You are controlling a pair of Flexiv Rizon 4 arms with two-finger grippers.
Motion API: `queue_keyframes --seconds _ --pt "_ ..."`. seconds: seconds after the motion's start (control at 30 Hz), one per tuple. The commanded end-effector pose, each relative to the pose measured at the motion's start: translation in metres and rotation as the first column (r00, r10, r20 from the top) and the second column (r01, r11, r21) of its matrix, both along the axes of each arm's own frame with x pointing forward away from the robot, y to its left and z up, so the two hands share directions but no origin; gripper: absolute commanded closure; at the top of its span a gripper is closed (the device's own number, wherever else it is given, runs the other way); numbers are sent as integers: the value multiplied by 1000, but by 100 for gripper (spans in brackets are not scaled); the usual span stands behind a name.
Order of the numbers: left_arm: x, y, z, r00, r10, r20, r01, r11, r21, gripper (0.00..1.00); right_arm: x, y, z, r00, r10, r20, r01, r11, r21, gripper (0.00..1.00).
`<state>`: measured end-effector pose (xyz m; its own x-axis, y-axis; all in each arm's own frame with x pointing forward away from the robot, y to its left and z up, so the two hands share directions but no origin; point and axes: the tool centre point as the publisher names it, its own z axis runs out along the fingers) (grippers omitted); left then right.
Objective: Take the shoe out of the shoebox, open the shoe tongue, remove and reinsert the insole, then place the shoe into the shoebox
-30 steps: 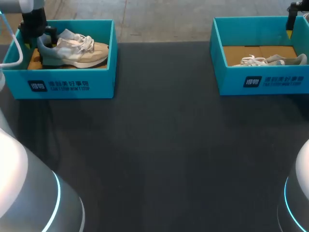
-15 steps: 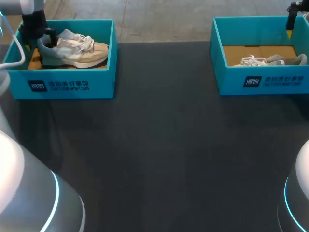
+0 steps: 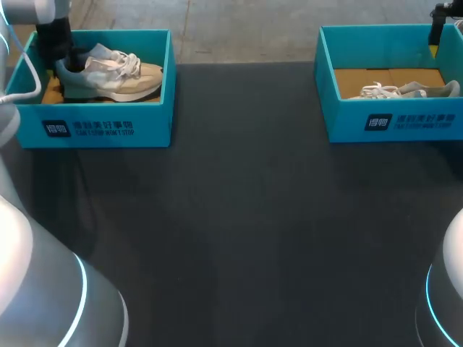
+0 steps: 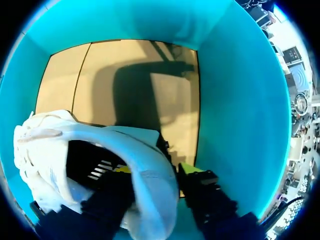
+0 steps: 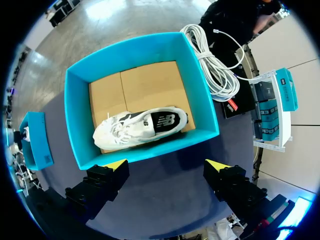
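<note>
A beige and white shoe [image 3: 116,72] sits upright in the left teal shoebox [image 3: 101,126], heel toward my left arm. My left gripper [image 4: 157,170] is down in the box at that heel. One finger is inside the shoe [image 4: 145,155] and the other outside, closing on the heel wall. My right gripper [image 5: 167,165] hangs open high above the right teal shoebox [image 5: 150,152], with nothing between its fingers. A white shoe [image 5: 140,127] lies in that box.
The right shoebox [image 3: 394,119] with its white shoe [image 3: 401,90] stands at the table's far right. Dark table [image 3: 239,217] spreads between and in front of the two boxes. A coiled white cable [image 5: 215,65] lies beyond the right box.
My left gripper's fingers are coming together on the shoe's heel, and the left arm has shifted slightly. The right arm and both boxes have not moved.
</note>
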<state>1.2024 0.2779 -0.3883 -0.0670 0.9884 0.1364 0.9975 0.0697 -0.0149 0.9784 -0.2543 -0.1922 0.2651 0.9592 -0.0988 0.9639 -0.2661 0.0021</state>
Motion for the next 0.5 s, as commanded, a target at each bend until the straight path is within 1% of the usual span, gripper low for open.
queue_keyframes --seconds 0.03,0.5 --pt "1 -1 -4 1000 -1 -5 1 1000 -4 100 0 0 0 1000 -1 0 1 1000 -1 0" --pt "-3 2 -1 1000 1 3 -1 1000 -11 100 0 0 0 1000 -1 0 1 1000 -1 0"
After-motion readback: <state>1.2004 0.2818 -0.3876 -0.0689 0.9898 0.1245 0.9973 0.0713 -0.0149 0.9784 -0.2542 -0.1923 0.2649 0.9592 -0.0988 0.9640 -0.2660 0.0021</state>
